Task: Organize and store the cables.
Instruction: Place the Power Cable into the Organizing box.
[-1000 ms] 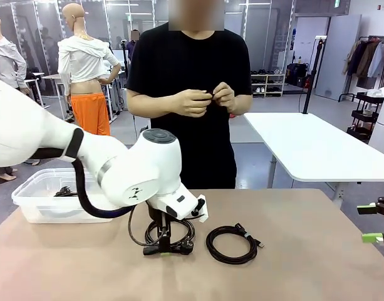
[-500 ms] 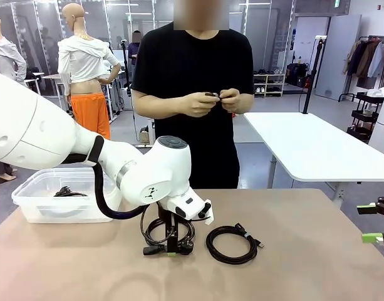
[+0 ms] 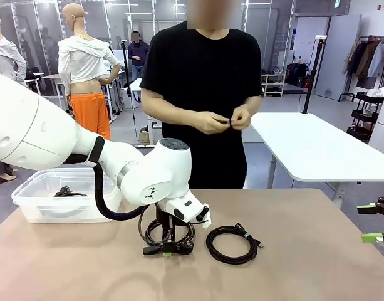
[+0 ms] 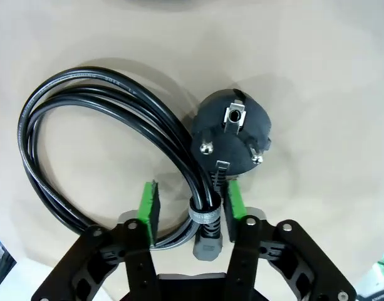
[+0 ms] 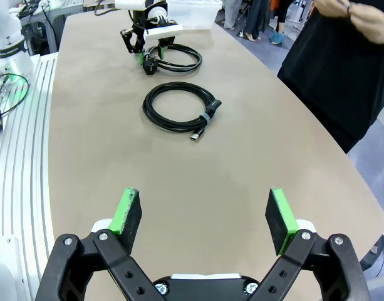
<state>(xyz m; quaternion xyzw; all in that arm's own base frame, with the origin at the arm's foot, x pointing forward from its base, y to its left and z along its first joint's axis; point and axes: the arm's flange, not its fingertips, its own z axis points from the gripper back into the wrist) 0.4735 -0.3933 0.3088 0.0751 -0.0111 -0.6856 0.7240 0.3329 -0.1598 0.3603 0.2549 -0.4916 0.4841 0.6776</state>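
Far left on the table (image 3: 304, 269): a clear bin (image 3: 29, 213), with the bin cable (image 3: 65, 192) coiled inside. Just right of the bin, the white left arm, bent low over the table's middle, wrist pointing straight down. Beneath it, the left gripper (image 3: 168, 249), fingertips at the tabletop on the near edge of the power cable (image 3: 170, 233).

From the left wrist: left gripper (image 4: 190, 210) straddling the power cable (image 4: 85, 119) right at its grey band (image 4: 205, 217), over the bunched strands. Jaws partway drawn in, not clamped. One green pad (image 4: 149, 210) apart from the strands, bare table between. The other pad (image 4: 234, 202) just beside the band; touching or not, impossible to tell. Round black plug (image 4: 232, 133) just beyond the fingertips, pins up, against the coil. Coil flat on the table, its loop spreading to one side of the fingers.

Next right, the USB cable (image 3: 231, 243), a second coil flat on the table, near the power cable but apart from it, connector end poking out to the right. In the right wrist view, the same USB cable (image 5: 178, 105), banded, lying between that camera and the left gripper (image 5: 141, 55) farther off.

Behind the table's middle, a person in a black shirt, both hands (image 3: 226, 119) together at waist height, pinching something too small to identify.

At the far right edge, the right gripper (image 3: 369, 223), well apart from both table coils. From its own wrist: right gripper (image 5: 204, 216) above bare table, jaws spread wide, nothing between the green pads.
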